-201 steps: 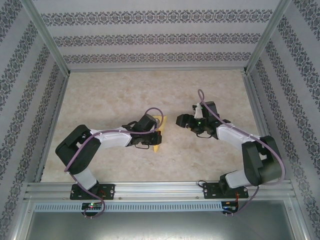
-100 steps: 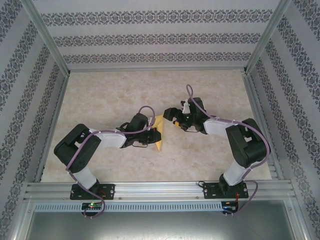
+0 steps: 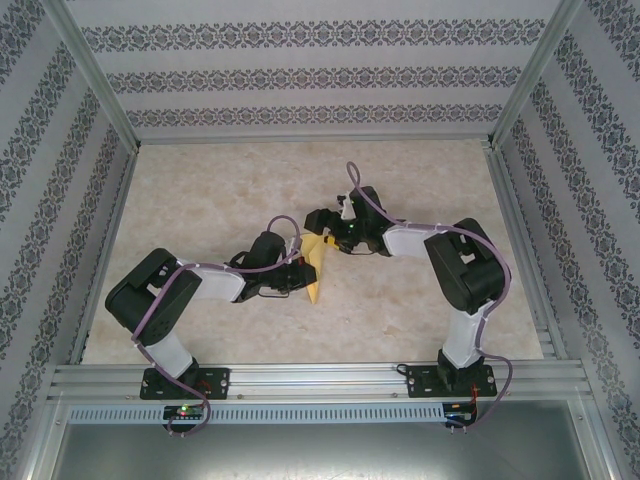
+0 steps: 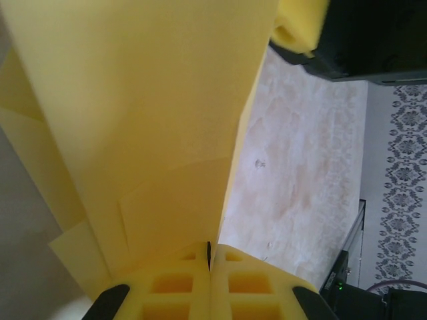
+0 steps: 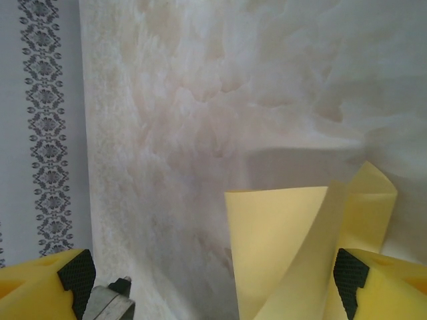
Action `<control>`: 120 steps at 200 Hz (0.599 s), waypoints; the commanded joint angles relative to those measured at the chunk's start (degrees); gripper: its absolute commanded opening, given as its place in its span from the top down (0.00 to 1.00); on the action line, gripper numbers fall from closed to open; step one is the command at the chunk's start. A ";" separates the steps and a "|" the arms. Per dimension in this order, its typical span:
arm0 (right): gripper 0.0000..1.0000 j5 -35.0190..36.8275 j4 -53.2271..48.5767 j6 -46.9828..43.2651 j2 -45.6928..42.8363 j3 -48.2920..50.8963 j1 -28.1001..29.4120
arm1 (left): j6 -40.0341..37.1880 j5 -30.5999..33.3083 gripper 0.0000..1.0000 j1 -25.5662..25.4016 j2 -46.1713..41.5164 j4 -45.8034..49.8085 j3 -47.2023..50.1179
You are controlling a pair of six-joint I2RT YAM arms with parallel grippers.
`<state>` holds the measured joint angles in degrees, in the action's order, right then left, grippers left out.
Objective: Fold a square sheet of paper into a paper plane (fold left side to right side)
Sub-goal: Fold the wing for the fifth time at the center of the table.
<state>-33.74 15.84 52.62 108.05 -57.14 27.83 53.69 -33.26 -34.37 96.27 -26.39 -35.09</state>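
Left wrist, left claw (image 4: 209, 260) pinching folded yellow paper (image 4: 147, 113); right claw (image 5: 213, 283) spread wide near it

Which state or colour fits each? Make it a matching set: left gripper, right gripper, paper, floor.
Things:
1. left gripper
2. right gripper
3. paper
4. floor

States or colours:
A. beige, marbled
B. open, fingers wide apart
C. yellow, folded
D. shut on the paper

Pairs: 1-D, 2-B, 3-C, 4-A
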 commanded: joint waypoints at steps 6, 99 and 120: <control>0.06 1.01 -2.50 0.19 1.76 -2.23 0.90 | 1.41 -1.42 0.98 0.97 0.15 -4.49 0.51; 0.02 2.69 -9.71 -2.69 4.53 -6.36 1.95 | 0.97 -1.03 0.99 1.27 -0.12 -4.27 1.49; 0.02 4.45 -14.02 -4.63 4.99 -7.99 2.27 | 0.93 -1.15 0.99 1.71 -0.12 -4.36 1.95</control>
<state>-31.73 7.60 51.05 111.59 -62.94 29.15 54.30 -33.80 -33.95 96.27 -27.97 -34.13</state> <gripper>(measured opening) 0.976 0.067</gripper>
